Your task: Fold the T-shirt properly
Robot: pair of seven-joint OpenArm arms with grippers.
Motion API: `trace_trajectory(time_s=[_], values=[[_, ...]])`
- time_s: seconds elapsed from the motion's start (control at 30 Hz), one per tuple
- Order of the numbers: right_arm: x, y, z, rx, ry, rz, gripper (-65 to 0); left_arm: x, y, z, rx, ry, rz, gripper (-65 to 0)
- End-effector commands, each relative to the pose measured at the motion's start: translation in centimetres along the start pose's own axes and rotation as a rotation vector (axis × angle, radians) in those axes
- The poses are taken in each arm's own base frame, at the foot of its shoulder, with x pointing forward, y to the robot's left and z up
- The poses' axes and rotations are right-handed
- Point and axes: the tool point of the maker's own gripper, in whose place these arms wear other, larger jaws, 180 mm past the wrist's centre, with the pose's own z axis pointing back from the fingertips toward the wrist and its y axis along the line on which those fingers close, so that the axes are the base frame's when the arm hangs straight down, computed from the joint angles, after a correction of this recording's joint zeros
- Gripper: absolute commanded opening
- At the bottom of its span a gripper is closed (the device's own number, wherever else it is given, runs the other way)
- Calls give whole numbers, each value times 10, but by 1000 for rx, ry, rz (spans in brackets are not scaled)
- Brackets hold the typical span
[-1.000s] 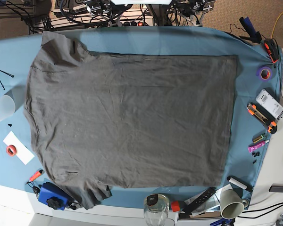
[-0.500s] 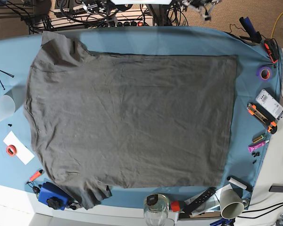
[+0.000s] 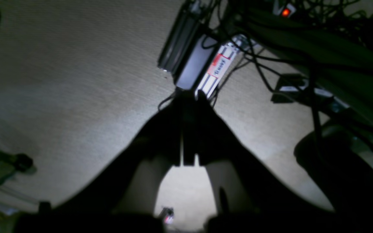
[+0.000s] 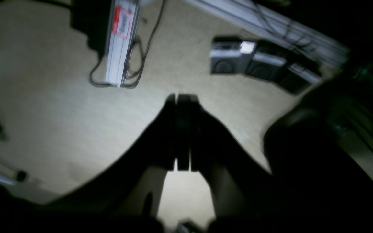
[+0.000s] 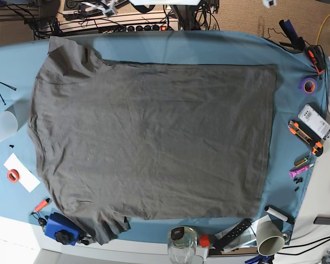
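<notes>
While the left gripper (image 3: 188, 97) is pressed together and holds nothing, beige carpet, cables, a black box and a silver strip with a red-and-white label lie below it.

From the right wrist, the right gripper (image 4: 181, 97) is also pressed together and empty, with carpet and a power strip (image 4: 264, 63) beyond it.

From the base view, the T-shirt (image 5: 154, 140) lies flat on the blue cloth (image 5: 209, 47), far from both grippers. A risk, I think: a closed gripper coming down could drag wrinkles into the fabric.
</notes>
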Motion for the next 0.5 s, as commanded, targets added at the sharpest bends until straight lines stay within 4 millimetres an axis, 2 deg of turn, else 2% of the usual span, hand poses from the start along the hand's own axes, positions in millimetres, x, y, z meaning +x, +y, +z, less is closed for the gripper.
trace_trajectory(time_s=[0.0, 0.13, 0.27, 0.47], values=[[-5, -1, 10, -2, -10, 16, -650, 2, 13, 10, 14, -24, -5, -650], [-6, -3, 44, -31, -62, 40, -650, 4, 24, 39, 5, -71, -68, -650], [10, -10, 85, -68, -130, -16, -650, 5, 9, 71, -92, -113, -160, -650], [39, -36, 153, -141, -164, -93, -650, 14, -7, 117, -157, -176, -274, -650]])
